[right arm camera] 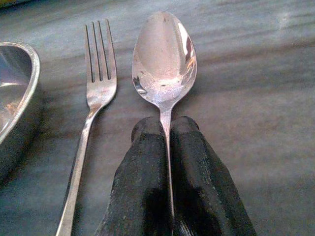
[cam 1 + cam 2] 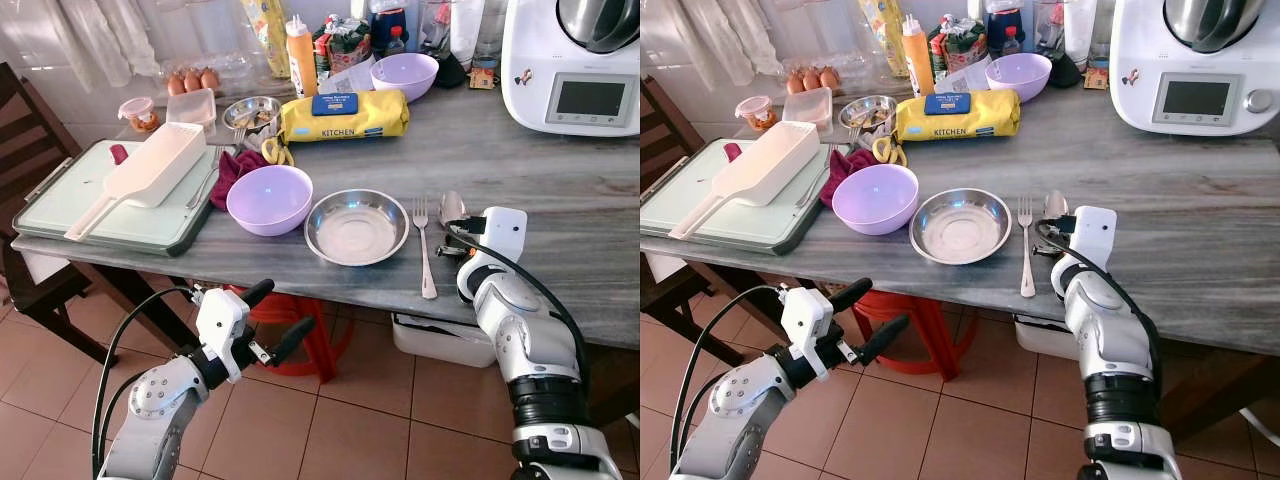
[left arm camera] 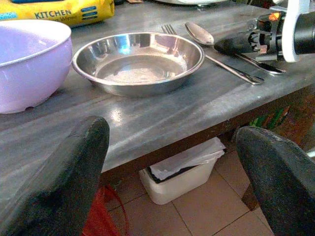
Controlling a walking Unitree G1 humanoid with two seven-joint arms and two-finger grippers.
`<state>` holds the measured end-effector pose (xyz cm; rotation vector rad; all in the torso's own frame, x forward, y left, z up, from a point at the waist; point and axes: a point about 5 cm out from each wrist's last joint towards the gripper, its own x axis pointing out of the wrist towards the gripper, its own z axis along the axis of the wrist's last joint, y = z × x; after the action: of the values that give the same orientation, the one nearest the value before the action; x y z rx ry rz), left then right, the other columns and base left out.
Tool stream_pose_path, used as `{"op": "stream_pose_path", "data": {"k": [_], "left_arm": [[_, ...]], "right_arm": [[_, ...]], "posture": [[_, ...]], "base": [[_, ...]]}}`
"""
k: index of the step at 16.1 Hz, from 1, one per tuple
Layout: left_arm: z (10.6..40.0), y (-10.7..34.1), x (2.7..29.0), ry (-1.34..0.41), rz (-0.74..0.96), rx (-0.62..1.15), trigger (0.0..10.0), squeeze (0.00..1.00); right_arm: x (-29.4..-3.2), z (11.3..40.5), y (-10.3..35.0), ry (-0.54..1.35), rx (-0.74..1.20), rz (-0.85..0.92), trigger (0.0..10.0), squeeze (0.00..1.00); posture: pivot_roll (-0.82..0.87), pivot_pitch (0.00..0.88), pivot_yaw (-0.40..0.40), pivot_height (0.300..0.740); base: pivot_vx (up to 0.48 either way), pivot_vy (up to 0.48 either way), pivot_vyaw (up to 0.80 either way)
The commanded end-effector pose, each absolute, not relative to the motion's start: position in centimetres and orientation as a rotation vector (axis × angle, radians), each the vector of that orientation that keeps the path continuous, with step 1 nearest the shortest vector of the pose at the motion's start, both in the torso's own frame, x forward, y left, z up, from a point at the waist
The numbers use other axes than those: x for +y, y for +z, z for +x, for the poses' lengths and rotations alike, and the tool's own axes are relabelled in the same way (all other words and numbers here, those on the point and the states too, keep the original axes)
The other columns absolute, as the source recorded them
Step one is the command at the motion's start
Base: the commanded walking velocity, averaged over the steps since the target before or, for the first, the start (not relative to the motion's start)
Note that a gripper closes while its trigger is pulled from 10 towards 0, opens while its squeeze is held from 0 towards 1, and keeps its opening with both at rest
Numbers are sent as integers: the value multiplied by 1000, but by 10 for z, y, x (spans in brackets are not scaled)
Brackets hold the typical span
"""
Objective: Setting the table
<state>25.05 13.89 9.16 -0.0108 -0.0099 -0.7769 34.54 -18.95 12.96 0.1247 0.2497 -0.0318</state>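
Now: polished steel spoon (image 1: 165,61) on streaked grey table (image 2: 560,190), handle pinched between right gripper (image 1: 167,130) fingers; left gripper (image 2: 270,315) spread, empty, below table edge.

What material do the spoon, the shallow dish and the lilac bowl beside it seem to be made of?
Spoon: polished metal, probably stainless steel, with mirror-like reflections. Shallow dish: similar metal, duller sheen, bright rim. Lilac bowl: likely plastic, opaque even colour, soft gloss.

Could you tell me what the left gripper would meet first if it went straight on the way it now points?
Probably the table's front edge, just below the steel dish; the open left gripper hangs lower than the tabletop, though depth is unclear.
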Motion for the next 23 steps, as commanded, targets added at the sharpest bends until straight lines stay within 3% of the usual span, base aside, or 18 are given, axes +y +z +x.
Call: {"op": "stream_pose_path", "data": {"k": [1, 3, 9, 15, 23], "left_arm": [[251, 91, 143, -765, 12, -2, 10000, 0], [252, 91, 144, -754, 10, -4, 10000, 0], [253, 91, 143, -753, 8, -4, 10000, 0], [253, 93, 142, -781, -11, -24, 10000, 0], [249, 112, 128, -885, -107, -87, 10000, 0]], "right_arm": [[-189, 341, 112, -44, 326, 113, 10000, 0], [-190, 343, 112, -56, 319, 123, 10000, 1000], [-187, 344, 115, -57, 286, 135, 10000, 1000], [-201, 341, 160, -102, 56, 99, 10000, 1000], [-209, 333, 160, -105, 63, 91, 10000, 1000]], "posture": [[-77, 100, 149, 740], [-72, 98, 146, 740], [-71, 96, 147, 740], [-77, 86, 142, 740], [-96, 72, 131, 740]], "base": [[0, 0, 0], [0, 0, 0], [0, 0, 0], [0, 0, 0], [0, 0, 0]]}}
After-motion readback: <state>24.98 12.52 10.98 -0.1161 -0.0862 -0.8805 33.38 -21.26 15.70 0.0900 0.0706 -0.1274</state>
